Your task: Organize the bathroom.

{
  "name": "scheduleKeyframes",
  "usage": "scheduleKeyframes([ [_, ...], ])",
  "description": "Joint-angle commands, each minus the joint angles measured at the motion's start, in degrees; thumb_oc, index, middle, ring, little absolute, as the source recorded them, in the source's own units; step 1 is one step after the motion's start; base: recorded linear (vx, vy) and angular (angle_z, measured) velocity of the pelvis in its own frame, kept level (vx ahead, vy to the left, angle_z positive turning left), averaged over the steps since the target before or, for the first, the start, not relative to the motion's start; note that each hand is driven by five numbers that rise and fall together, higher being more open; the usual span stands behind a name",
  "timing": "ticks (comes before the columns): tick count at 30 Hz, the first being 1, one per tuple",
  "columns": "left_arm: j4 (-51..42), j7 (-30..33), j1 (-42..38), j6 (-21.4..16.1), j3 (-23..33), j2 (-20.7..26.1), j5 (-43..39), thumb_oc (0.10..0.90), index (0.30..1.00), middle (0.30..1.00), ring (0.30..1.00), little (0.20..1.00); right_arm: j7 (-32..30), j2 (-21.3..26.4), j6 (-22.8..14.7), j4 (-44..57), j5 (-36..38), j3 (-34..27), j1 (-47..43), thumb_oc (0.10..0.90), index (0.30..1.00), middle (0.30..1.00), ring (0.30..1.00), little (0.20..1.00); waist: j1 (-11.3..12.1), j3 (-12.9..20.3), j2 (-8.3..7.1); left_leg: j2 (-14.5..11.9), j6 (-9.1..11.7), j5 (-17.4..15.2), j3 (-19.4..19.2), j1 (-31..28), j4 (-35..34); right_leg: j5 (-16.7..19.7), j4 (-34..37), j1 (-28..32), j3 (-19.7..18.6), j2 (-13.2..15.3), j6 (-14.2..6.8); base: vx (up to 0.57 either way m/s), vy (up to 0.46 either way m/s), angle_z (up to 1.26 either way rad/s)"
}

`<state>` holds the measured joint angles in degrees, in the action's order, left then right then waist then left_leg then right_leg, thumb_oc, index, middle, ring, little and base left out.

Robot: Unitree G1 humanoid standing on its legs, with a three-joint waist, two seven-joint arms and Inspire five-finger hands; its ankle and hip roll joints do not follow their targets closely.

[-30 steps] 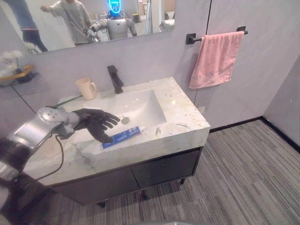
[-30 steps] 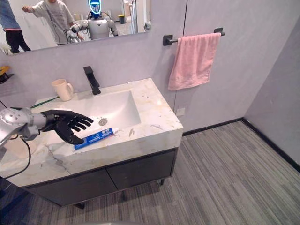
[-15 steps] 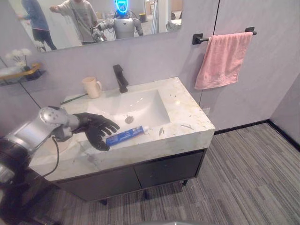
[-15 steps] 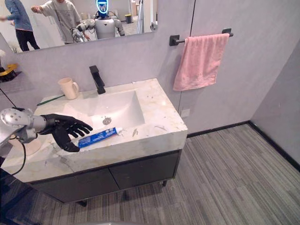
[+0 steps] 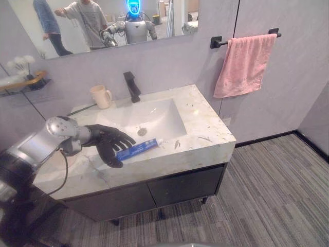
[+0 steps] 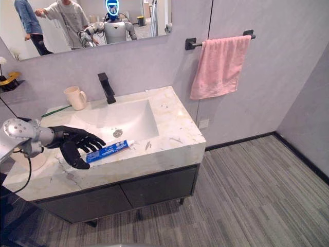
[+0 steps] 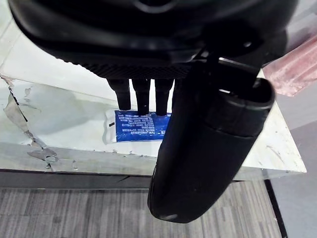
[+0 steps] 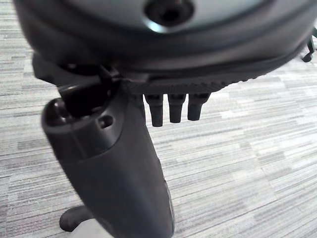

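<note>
**A:** Largest first. Marble counter (image 5: 203,135) with a sunken white sink (image 5: 154,116), black faucet (image 5: 131,86) behind it, mirror (image 5: 103,23) above. Pink towel (image 5: 242,64) hung on a wall bar, well apart to the right.

**B:** Noted. Smaller items?

**A:** Cream mug (image 5: 102,95) at the back of the counter, left of the faucet. Blue toothpaste tube (image 5: 138,148) lying flat on the front ledge, just beside the sink's near edge, cap end pointing right.

**B:** Hands?

**A:** Left hand (image 5: 109,143) released, fingers spread straight above the tube's flat end, thumb hanging below; grasping nothing. Contact with the tube not confirmable. Right hand (image 8: 124,163) hanging over striped floor (image 8: 237,163), fingers relaxed, holding nothing.

**B:** Recommendation for the pickup?

**A:** Judged as approach to grasp. Advise lowering over the tube's middle, fingers along one long side, thumb opposite, closing gently to avoid squeezing out paste. Risk: nudging the tube off the front edge or into the sink.
</note>
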<state>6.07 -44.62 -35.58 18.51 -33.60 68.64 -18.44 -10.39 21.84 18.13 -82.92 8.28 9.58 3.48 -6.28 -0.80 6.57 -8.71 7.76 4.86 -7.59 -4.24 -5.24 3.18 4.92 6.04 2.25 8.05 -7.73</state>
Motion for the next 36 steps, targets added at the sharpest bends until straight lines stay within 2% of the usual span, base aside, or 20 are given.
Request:
scheduleKeyframes([
  [1, 1.6, 4.6, -14.5, -3.0, 3.4, 7.1, 2.6, 0.800, 0.900, 0.900, 0.900, 0.900, -1.2, 5.9, 0.6, -4.3, -0.6, 0.0, -1.3, 0.800, 0.900, 0.900, 0.900, 0.900, 0.6, -1.0, 2.86, -2.5, -1.8, -0.8, -1.5, -1.1, 0.2, -1.0, -1.1, -1.6, 2.5, 2.3, -2.4, 0.00, 0.000, 0.00],
  [5, 3.8, 5.5, -15.7, -5.3, 3.4, 7.5, 4.1, 0.800, 0.900, 0.900, 0.900, 0.900, -1.2, 5.9, -0.3, -4.4, -1.0, -0.1, -0.8, 0.800, 0.900, 0.900, 0.900, 0.900, 0.6, -1.1, 2.84, -2.5, -1.8, -0.8, -1.4, -1.0, 0.2, -1.1, -1.3, -1.7, 2.8, 2.4, -2.3, 0.00, 0.000, 0.00],
  [15, 4.9, 5.5, -17.5, -6.7, 2.8, 7.7, 6.2, 0.800, 0.900, 0.900, 0.900, 0.900, -2.0, 5.9, -1.6, -3.3, -1.7, 0.1, -1.0, 0.800, 0.900, 0.900, 0.900, 0.900, 0.4, -1.6, 3.00, -2.5, -1.8, -0.9, -1.1, -0.6, 0.2, -1.6, -1.9, -2.2, 2.8, 2.5, -2.2, 0.00, 0.001, 0.01],
  [20, 4.0, 4.4, -18.1, -6.1, 1.9, 8.1, 7.0, 0.800, 0.900, 0.900, 0.900, 0.900, -2.3, 6.4, -1.7, -2.6, -2.1, 0.2, -0.9, 0.800, 0.900, 0.900, 0.900, 0.900, 0.0, -2.0, 3.41, -2.6, -1.8, -0.9, -1.5, -0.7, 0.2, -1.8, -2.5, -2.5, 2.5, 2.7, -2.3, 0.00, 0.007, 0.00],
  [26, 0.4, 2.1, -18.3, -2.8, 1.3, 8.4, 5.1, 0.800, 0.900, 0.900, 0.900, 0.900, -2.5, 6.7, -1.1, -2.3, -2.0, 0.0, -1.0, 0.800, 0.900, 0.900, 0.900, 0.900, 0.0, -2.5, 3.92, -2.2, -1.9, -0.9, -1.5, -0.8, 0.2, -1.8, -2.6, -2.4, 2.4, 2.9, -2.3, 0.00, 0.000, 0.00],
  [36, -1.5, 1.5, -17.5, -2.1, 1.5, 8.6, 5.2, 0.800, 0.900, 0.900, 0.900, 0.900, -2.5, 7.1, -1.5, -2.4, -2.4, -0.2, -1.1, 0.800, 0.900, 0.900, 0.900, 0.900, 0.1, -2.6, 4.31, -2.0, -1.9, -0.7, -1.5, -1.0, 0.5, -1.9, -2.9, -2.3, 2.3, 3.0, -2.3, 0.00, 0.000, 0.00],
])
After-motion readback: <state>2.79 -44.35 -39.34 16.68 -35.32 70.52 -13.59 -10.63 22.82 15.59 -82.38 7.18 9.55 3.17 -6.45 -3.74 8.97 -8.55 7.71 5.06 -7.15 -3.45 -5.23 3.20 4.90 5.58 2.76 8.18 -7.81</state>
